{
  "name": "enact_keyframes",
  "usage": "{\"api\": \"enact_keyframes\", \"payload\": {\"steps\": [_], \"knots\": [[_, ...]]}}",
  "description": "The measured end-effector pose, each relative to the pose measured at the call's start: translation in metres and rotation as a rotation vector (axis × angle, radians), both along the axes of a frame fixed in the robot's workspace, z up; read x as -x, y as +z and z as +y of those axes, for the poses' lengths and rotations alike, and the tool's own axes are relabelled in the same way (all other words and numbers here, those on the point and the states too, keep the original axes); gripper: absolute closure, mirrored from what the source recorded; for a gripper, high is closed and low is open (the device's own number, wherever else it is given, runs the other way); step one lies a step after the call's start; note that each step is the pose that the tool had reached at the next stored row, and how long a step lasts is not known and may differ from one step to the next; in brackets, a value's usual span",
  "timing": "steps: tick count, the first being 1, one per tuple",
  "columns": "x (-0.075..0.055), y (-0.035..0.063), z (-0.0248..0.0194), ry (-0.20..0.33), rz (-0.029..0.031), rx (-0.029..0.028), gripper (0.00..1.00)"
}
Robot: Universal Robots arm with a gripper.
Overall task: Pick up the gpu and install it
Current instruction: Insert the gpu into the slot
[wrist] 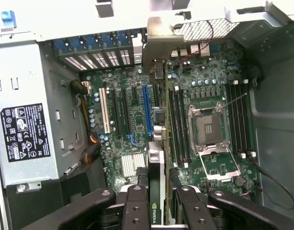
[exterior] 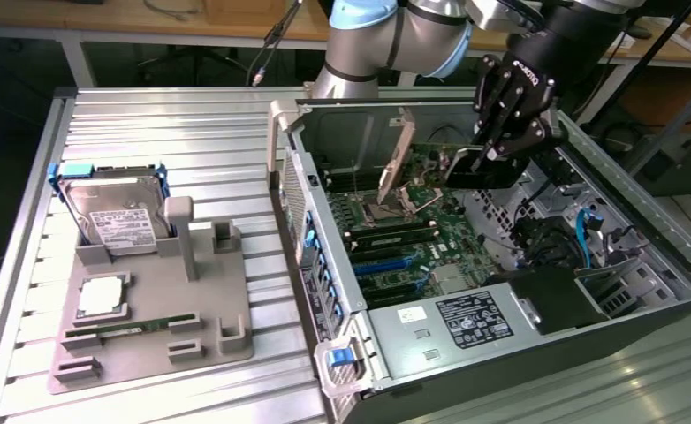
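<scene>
In the exterior view, an open computer case [exterior: 475,265] is seen lying on its side on the ribbed metal tabletop [exterior: 157,132], filling the right half of the frame. The black tool [exterior: 483,162] is held above the case interior in the upper right of the frame, and the gpu [exterior: 482,170] is clamped between its fingers, the card hanging edge-down over the green motherboard [exterior: 422,225]. A power supply [exterior: 464,320] with a dark label is seen at the lower centre of the case. To the exterior view's left, a grey holder tray [exterior: 145,309] sits on the tabletop; a silver hard drive [exterior: 119,216] with a white label stands upright at its upper end, and a narrow green RAM stick [exterior: 127,330] lies in a slot lower down.

In the wrist view, the tool [wrist: 159,203] is seen at the lower centre of the frame, its black fingers [wrist: 136,211] closed on either side of the gpu [wrist: 157,191], which is seen edge-on with a green logo near the frame's lower edge. Beyond it lies the motherboard [wrist: 132,115], with a white slot, a blue slot [wrist: 147,108] and dark slots around the centre of the frame. An open CPU socket [wrist: 208,129] is seen at centre right, and the power supply [wrist: 25,132] label is seen at the left.
</scene>
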State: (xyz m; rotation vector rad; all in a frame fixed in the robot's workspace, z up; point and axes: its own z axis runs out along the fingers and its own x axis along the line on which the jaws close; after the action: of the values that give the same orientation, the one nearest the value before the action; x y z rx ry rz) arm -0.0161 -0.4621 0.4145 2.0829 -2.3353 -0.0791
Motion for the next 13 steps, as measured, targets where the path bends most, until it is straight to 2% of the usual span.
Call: {"api": "enact_keyframes", "payload": {"steps": [13], "knots": [[-0.0001, -0.0025, 0.0, 0.014, -0.0007, 0.0, 0.73]]}}
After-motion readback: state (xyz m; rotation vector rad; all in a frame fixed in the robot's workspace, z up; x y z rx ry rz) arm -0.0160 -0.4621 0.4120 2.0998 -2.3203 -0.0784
